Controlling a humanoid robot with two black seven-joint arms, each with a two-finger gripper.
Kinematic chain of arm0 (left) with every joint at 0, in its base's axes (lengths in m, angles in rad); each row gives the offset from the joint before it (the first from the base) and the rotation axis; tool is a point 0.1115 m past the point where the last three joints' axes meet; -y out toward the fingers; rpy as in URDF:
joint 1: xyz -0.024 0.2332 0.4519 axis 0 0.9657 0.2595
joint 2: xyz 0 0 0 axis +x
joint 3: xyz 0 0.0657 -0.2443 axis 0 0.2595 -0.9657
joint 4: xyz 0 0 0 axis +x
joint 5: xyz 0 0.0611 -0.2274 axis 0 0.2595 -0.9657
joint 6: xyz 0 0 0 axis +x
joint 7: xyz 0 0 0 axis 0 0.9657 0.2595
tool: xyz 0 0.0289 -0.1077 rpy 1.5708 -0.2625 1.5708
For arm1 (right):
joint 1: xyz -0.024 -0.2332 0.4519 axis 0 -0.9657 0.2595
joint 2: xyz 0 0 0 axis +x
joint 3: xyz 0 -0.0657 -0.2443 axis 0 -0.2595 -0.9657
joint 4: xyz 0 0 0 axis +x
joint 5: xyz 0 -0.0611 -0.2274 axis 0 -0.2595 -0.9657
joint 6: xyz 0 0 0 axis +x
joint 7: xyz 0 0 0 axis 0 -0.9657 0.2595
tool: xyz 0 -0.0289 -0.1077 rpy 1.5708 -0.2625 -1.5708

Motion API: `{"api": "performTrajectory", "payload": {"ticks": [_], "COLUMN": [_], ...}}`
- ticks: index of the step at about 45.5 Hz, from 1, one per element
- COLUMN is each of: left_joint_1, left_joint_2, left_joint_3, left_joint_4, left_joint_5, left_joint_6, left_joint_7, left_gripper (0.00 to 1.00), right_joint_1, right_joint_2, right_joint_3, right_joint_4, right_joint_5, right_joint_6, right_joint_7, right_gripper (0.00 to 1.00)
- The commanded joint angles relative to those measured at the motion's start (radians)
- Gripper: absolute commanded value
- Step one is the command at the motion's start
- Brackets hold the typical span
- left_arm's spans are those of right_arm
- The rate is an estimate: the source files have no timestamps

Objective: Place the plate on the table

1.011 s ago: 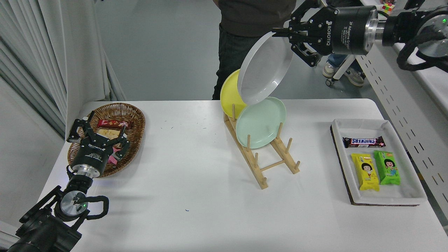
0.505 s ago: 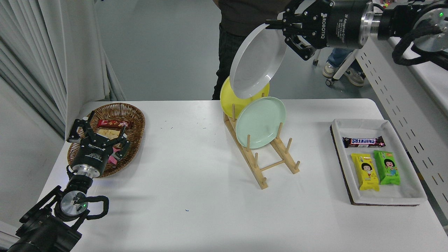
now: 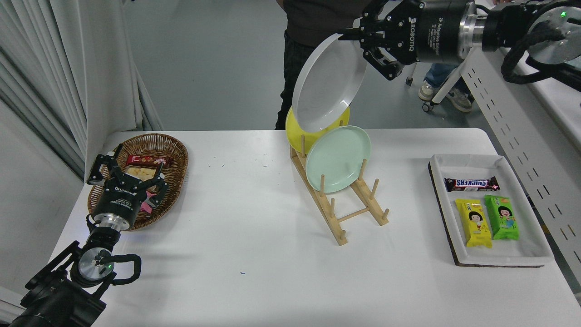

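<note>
the round light grey plate [image 3: 327,84], pinched at its rim by the right gripper [image 3: 349,35], has drifted left, still above the wooden rack [image 3: 338,206]

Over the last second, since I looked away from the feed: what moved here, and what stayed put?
The right hand, shut on the rim of the grey plate, carried it a little to the picture's left, still over the wooden rack. The plate hangs tilted above the yellow plate. Nothing was let go. The yellow and mint green plate stayed in the rack; the left hand stayed parked by the wicker basket.
</note>
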Motion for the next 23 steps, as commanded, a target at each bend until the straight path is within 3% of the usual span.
{"api": "performTrajectory", "payload": {"ticks": [1, 23], "left_joint_1": [0.000, 0.000], "left_joint_2": [0.000, 0.000], "left_joint_3": [0.000, 0.000], "left_joint_4": [0.000, 0.000], "left_joint_5": [-0.001, -0.001], "left_joint_6": [0.000, 0.000], "left_joint_7": [0.000, 0.000], "left_gripper": [0.98, 0.98], "right_joint_1": [0.003, -0.013], "right_joint_2": [0.065, 0.175], "right_joint_3": [-0.011, 0.026], "right_joint_4": [-0.027, -0.033], "right_joint_5": [0.036, 0.077], "right_joint_6": [-0.048, -0.235], "right_joint_7": [-0.043, -0.193], "right_gripper": [0.00, 0.00]}}
